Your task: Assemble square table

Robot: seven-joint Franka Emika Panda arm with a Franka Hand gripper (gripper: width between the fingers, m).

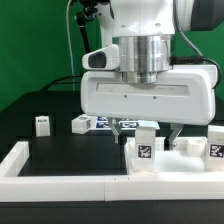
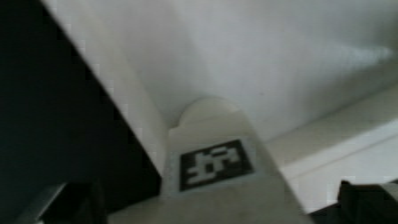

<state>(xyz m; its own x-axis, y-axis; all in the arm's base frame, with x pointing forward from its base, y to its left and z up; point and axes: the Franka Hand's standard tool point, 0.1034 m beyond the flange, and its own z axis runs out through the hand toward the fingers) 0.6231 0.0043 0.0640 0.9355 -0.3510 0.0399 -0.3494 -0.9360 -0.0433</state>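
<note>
My gripper (image 1: 147, 139) is open and straddles a short white leg (image 1: 145, 150) that stands upright with its tag facing the camera. There is a gap between the leg and each finger. The leg rises from the white square tabletop (image 1: 187, 160) at the exterior view's right. A second tagged leg (image 1: 214, 150) stands at the tabletop's right end. In the wrist view the leg (image 2: 214, 165) fills the middle between my dark fingertips (image 2: 365, 200), with the gripper (image 2: 205, 205) open around it and the white tabletop (image 2: 267, 60) behind.
Two loose tagged white legs (image 1: 42, 123) (image 1: 82, 124) lie on the black surface at the back left. Long white wall bars edge the surface at the front (image 1: 60, 188) and left (image 1: 22, 158). Black cables hang against the green backdrop (image 1: 30, 50).
</note>
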